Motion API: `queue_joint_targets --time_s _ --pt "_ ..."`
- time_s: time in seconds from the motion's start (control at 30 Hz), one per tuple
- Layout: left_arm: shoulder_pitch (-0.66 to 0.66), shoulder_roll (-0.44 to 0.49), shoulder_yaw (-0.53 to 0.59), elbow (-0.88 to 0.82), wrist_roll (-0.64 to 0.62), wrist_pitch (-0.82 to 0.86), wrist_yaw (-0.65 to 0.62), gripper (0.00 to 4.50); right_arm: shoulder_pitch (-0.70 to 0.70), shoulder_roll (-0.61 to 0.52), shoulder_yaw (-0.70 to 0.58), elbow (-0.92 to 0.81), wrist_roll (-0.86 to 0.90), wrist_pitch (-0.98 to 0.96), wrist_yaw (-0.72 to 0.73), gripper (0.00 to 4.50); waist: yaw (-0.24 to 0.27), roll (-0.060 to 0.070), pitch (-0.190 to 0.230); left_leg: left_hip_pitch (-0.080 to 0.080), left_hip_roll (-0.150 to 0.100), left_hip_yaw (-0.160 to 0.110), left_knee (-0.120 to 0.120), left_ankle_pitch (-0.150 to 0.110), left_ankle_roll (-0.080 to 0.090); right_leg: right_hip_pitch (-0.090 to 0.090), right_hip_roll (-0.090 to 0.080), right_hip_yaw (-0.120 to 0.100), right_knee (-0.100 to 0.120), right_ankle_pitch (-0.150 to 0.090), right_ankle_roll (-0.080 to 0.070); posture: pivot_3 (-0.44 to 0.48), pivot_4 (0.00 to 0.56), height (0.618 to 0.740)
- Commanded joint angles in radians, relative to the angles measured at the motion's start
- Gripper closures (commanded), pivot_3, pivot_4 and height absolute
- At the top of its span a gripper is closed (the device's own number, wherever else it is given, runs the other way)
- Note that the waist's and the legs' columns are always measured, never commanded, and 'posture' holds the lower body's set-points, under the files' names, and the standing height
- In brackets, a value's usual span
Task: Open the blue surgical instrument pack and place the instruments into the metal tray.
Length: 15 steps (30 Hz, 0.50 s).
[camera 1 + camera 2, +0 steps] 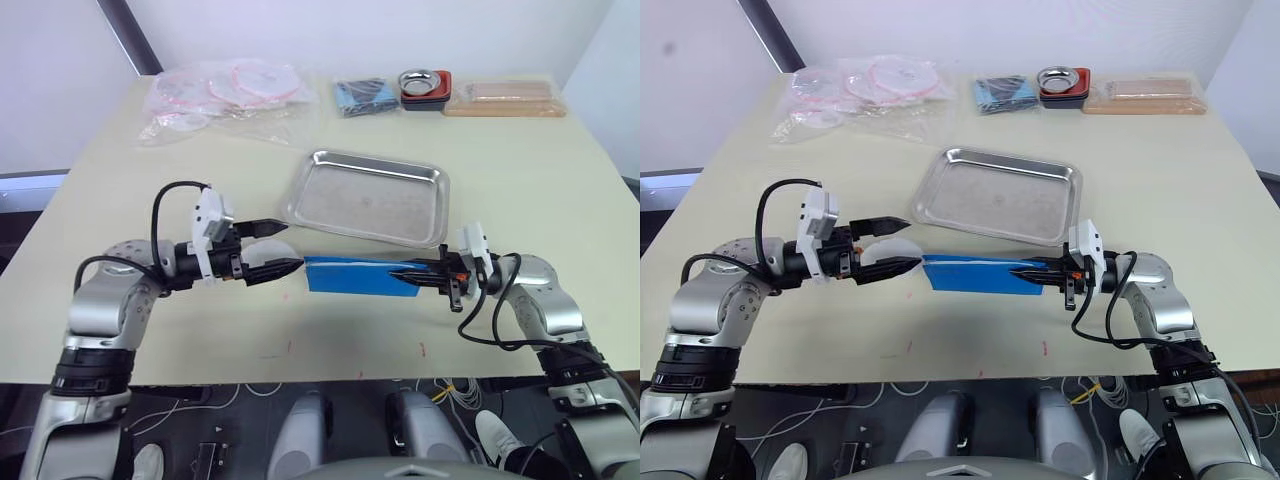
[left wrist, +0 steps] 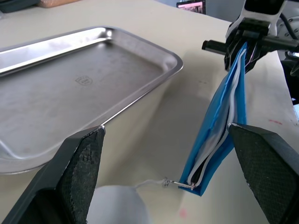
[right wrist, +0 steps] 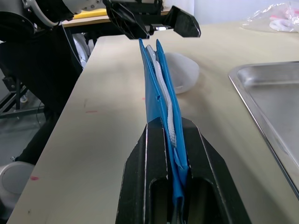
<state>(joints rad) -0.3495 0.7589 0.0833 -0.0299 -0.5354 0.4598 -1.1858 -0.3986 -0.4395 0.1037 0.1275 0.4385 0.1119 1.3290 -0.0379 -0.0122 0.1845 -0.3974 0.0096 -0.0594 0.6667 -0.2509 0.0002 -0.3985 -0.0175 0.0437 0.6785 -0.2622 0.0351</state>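
While the right gripper (image 1: 412,272) pinches one end of the blue surgical instrument pack (image 1: 358,276), holding it on edge just in front of the metal tray (image 1: 368,196), the left gripper (image 1: 281,248) spreads wide at its far end, apparently not touching it.

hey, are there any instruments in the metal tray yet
No, the metal tray shows only bare steel inside, while the blue surgical instrument pack is clamped shut-edged in the right gripper.
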Motion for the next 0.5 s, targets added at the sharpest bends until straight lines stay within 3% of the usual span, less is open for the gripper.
queue_joint_targets --time_s 0.03,0.3,0.5 --pt "-0.017 -0.007 -0.008 -0.004 0.006 -0.022 -0.009 0.04 -0.003 0.000 -0.011 -0.051 0.031 0.003 0.009 4.50 0.000 0.000 0.000 0.000 0.000 0.000 0.000 0.000 0.000 0.000 0.000 0.000 0.000 0.000 0.000 0.000 0.150 0.740" --pt "-0.040 -0.035 -0.041 0.014 0.028 -0.050 -0.015 0.04 -0.006 0.005 -0.007 -0.046 0.030 0.007 0.014 4.50 0.000 0.000 0.000 0.000 0.000 0.000 0.000 0.000 0.000 0.000 0.000 0.000 0.000 0.000 0.000 0.000 0.150 0.740" --pt "-0.041 -0.068 -0.034 -0.004 -0.028 -0.023 -0.040 0.04 -0.008 0.010 -0.008 -0.041 0.025 0.005 0.019 4.50 -0.001 0.000 0.000 0.000 0.000 0.000 0.000 0.000 0.000 0.000 0.000 0.000 0.000 0.000 0.000 0.000 0.150 0.740"
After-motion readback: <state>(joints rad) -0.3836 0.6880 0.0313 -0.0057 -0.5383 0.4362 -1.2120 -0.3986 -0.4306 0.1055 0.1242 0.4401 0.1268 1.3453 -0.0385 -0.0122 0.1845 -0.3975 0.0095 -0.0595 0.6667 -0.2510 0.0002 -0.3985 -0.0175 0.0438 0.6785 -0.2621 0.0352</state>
